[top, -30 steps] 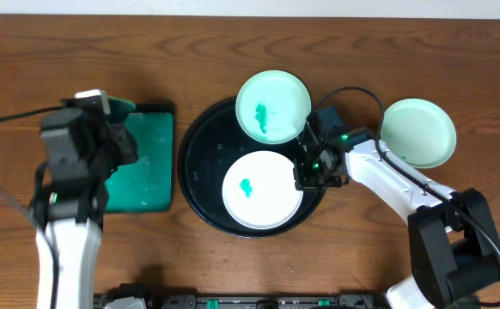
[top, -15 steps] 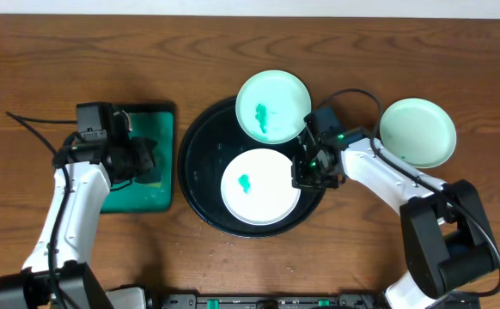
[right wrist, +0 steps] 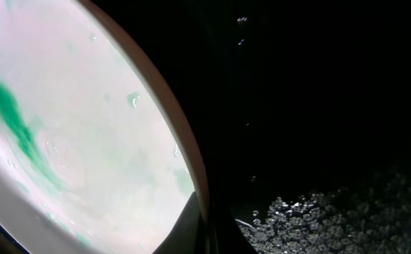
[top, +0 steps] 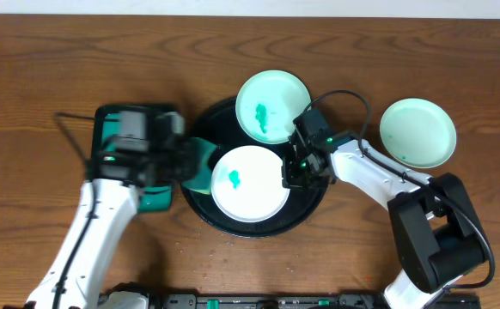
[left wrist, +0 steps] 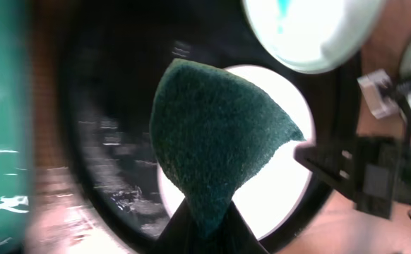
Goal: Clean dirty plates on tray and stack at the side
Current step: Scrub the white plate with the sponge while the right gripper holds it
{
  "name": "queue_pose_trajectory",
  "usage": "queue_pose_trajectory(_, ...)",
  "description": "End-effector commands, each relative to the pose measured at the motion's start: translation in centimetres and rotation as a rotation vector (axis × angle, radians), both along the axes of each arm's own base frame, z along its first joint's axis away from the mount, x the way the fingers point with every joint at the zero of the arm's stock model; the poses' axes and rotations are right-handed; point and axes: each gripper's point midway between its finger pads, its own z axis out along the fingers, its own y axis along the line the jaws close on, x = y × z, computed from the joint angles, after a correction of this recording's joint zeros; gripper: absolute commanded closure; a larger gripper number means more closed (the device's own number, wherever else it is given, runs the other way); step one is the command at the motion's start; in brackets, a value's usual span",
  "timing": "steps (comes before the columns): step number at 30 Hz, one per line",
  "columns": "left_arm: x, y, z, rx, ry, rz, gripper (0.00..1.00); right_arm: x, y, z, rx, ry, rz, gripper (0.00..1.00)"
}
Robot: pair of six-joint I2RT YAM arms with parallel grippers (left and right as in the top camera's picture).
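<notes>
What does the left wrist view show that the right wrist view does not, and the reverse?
Left wrist only: a green scouring pad pinched in the left gripper, and a second plate, also smeared. Right wrist only: the green smear on the white plate, water droplets on the black tray. Both: the white plate lying in the black tray.

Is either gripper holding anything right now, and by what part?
The left gripper pinches the green scouring pad by its narrow lower end. The right gripper grips the white plate in the black tray by its right rim.
</notes>
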Motion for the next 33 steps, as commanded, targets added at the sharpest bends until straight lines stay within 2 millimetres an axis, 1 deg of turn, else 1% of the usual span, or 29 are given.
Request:
queue_pose_trajectory(1,0.5,-2.2,-1.0,0.068,0.015,0.026,0.93,-0.5,0.6,-0.2,0.009,0.019,0.002,0.99)
queue_pose_trajectory(4,1.1,-3.4,-3.1,0.126,0.034,0.035,0.93,-0.7,0.7,-0.2,0.011,0.025,0.004,0.99)
queue_pose_trajectory(7,1.5,-3.6,-5.7,0.176,0.081,0.067,0.93,-0.7,0.7,-0.2,0.011,0.029,0.005,0.99)
queue_pose_trajectory(10,1.6,-3.5,-8.5,0.209,0.143,0.085,0.93,-0.9,0.6,-0.2,0.008,0.034,0.005,0.99)
queue_pose_trajectory(13,1.4,-2.4,-11.4,0.280,0.210,0.142,0.93,-1.0,0.5,-0.2,0.005,0.041,0.005,0.99)
queue_pose_trajectory(16,1.1,-2.0,-13.1,0.310,0.249,0.156,0.93,-1.2,0.4,-0.3,0.001,0.047,0.009,0.99)
queue_pose_trajectory(18,0.8,-2.4,-13.7,0.298,0.273,0.149,0.93,-1.3,0.4,-0.3,-0.001,0.048,0.015,0.99)
queue_pose_trajectory(19,0.5,-2.9,-13.7,0.274,0.287,0.134,0.93,-1.3,0.4,-0.3,-0.001,0.049,0.015,0.99)
queue_pose_trajectory(21,0.0,-4.4,-13.6,0.214,0.311,0.098,0.93,-1.3,0.3,-0.3,-0.002,0.051,0.015,0.99)
queue_pose_trajectory(24,-1.4,-7.3,-13.0,0.109,0.351,0.015,0.93,-1.3,0.4,-0.3,-0.002,0.050,0.016,0.99)
queue_pose_trajectory(28,-3.8,-10.7,-12.5,0.051,0.385,-0.098,0.93,-1.4,0.3,-0.3,-0.004,0.054,0.016,0.99)
queue_pose_trajectory(31,-5.1,-12.5,-12.3,0.046,0.378,-0.163,0.93,-1.5,0.3,-0.3,-0.006,0.058,0.016,0.99)
queue_pose_trajectory(33,-5.7,-13.3,-12.3,0.047,0.372,-0.191,0.93,-1.6,0.3,-0.3,-0.007,0.059,0.016,0.99)
